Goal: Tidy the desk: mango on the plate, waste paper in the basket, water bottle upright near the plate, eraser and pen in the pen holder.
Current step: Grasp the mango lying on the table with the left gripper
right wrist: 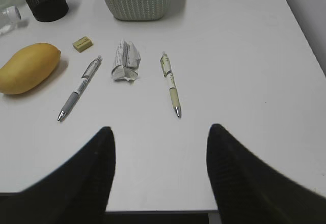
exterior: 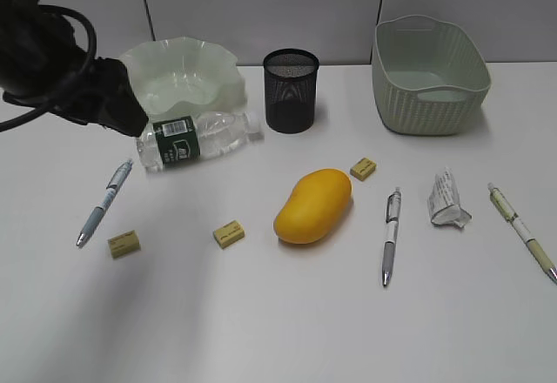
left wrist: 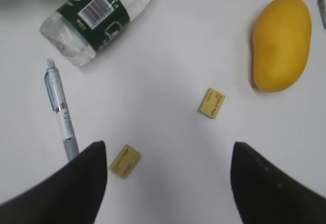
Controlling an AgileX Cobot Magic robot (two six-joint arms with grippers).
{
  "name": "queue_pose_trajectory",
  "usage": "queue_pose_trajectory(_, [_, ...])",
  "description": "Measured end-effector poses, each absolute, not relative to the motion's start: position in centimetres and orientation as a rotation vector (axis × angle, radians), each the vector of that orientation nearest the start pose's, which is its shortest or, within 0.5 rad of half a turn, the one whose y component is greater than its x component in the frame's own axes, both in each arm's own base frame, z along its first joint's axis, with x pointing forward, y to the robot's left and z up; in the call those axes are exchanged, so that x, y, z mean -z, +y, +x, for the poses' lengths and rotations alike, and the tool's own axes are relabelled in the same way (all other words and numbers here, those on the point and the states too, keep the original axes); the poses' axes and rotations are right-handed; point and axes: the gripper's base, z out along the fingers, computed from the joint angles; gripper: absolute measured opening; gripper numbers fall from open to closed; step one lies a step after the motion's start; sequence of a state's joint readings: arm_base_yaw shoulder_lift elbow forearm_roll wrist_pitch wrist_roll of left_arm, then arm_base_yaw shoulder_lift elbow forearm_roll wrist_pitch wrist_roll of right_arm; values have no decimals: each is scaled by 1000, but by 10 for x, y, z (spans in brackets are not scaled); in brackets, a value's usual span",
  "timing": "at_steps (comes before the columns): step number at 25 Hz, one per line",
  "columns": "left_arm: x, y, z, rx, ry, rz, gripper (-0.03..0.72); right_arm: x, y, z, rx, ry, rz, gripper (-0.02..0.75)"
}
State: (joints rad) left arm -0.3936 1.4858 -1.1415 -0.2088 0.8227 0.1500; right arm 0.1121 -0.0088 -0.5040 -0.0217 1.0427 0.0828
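Here the left hand (left wrist: 168,183) hangs spread and empty above the bench (exterior: 261,331), and the right hand (right wrist: 160,175) is likewise spread, holding nothing. The mango (exterior: 313,206) lies mid-bench, off the plate (exterior: 183,74). The water bottle (exterior: 196,141) lies on its side just before the plate. The waste paper (exterior: 446,198) sits in front of the basket (exterior: 428,74). The pen holder (exterior: 291,90) stands between plate and basket.

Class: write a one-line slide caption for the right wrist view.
Open right gripper hovers over desk before two pens, waste paper, mango.
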Motion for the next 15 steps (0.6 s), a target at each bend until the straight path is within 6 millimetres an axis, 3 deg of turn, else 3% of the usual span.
queue_pose_trajectory(15, [-279, -200, 286, 387, 2553, 809, 610, -280, -2, -6, -98, 2015, -29, 459])
